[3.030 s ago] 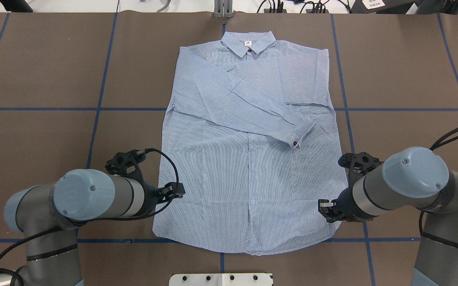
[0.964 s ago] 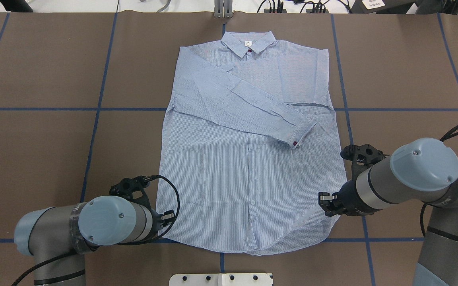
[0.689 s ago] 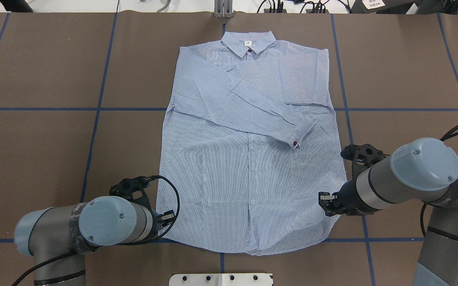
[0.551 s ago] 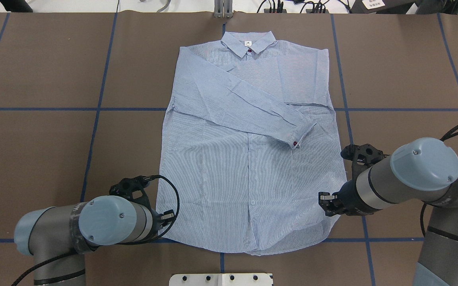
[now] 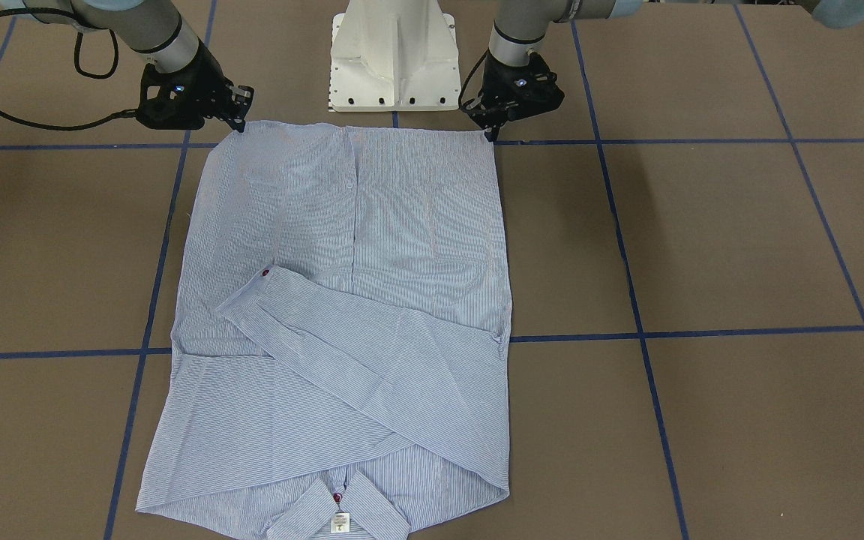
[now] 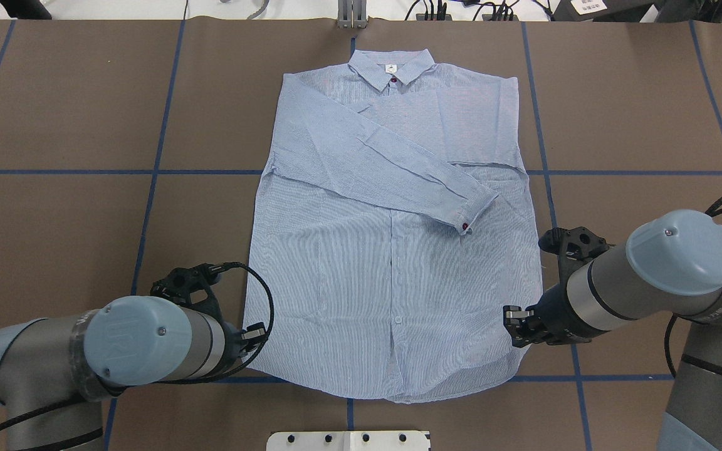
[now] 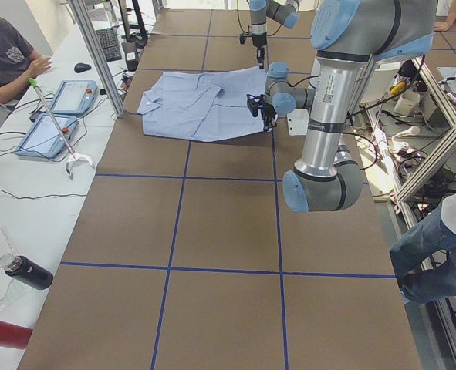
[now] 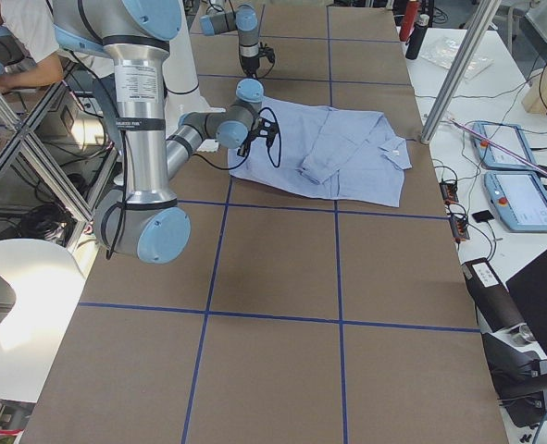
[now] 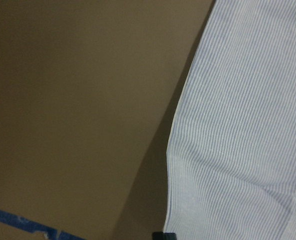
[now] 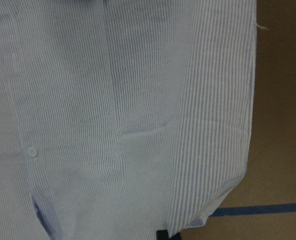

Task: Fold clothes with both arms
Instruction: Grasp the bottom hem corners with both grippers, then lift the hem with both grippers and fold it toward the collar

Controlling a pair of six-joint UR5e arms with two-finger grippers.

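Note:
The clothes are one light blue striped shirt lying flat on the brown table, collar at the far side, with one sleeve folded diagonally across the chest. My left gripper sits low at the near left hem corner, also seen from the front. It looks shut on the shirt edge, which puckers and lifts slightly there. My right gripper sits at the near right hem corner and looks shut on the hem. Only a dark sliver of fingertip shows in each wrist view.
The white pedestal base stands just behind the hem, between the arms. Blue tape lines grid the table. A person sits at a side table with tablets, and bottles lie there.
Over three seconds the left gripper moved slightly toward the near side and the right one rose a little, both near the shirt's hem corners. In the last half second the left arm swung further left and its gripper shifted slightly left; the right barely moved.

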